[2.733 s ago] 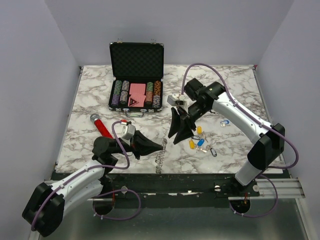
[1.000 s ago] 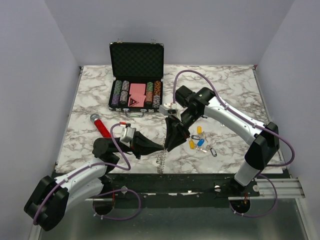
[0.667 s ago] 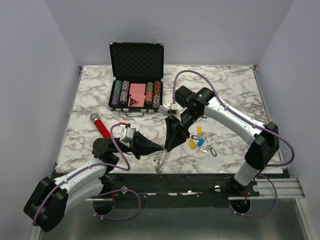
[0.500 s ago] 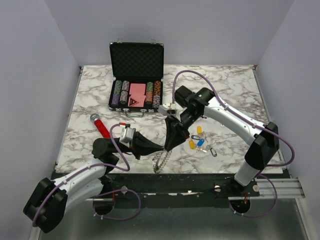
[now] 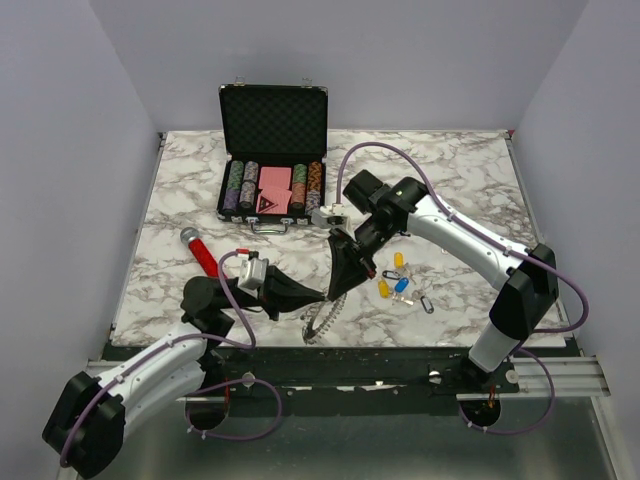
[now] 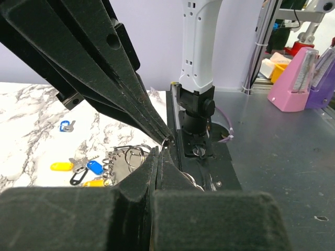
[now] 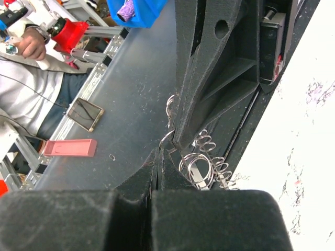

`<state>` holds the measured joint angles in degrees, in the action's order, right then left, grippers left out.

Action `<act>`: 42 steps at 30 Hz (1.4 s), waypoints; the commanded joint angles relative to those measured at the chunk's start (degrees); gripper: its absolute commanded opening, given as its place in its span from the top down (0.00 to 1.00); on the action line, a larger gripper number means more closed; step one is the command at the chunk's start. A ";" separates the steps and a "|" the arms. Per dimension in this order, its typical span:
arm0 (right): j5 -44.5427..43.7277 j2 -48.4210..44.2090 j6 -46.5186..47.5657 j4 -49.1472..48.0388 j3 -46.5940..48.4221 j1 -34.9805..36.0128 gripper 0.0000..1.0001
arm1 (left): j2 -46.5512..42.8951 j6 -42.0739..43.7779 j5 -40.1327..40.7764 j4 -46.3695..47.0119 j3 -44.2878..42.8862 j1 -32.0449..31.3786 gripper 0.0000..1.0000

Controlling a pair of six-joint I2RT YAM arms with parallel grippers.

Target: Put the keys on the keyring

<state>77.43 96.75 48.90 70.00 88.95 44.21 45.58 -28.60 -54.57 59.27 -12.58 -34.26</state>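
The left pincer (image 5: 321,297) and right pincer (image 5: 332,291) meet tip to tip, each pinching the keyring (image 5: 317,323) at the counter's (image 5: 450,170) near edge; the keys (image 5: 398,285) lie nearby.

The open case (image 5: 272,120) blocks the table's (image 5: 470,180) far edge, small keys (image 5: 401,284) lie right of its centre, and the far right corner has room.

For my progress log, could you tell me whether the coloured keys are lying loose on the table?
Yes, the keys lie scattered on the marble table, apart from the keyring.
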 commanded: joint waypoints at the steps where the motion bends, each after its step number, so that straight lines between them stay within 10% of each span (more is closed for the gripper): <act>1: 0.00 -1.30 -2.94 -0.56 -0.62 0.88 0.99 | -2.78 4.34 2.98 -2.93 0.10 0.25 1.00; 9: -1.66 -3.32 -1.36 0.75 0.00 0.79 0.67 | -4.54 2.15 0.87 0.75 0.36 0.33 1.00; 21: -5.62 -7.80 0.49 1.37 -0.26 -0.26 0.57 | -2.17 -9.62 -0.72 11.23 -0.51 0.33 1.00; 42: -19.85 -21.43 -16.38 -17.61 -15.90 -37.07 0.42 | -16.84 6.97 14.39 -34.64 -7.99 0.77 1.00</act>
<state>63.35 76.16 37.91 56.84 75.88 12.80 30.59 -27.97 -44.38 33.30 -18.11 -33.80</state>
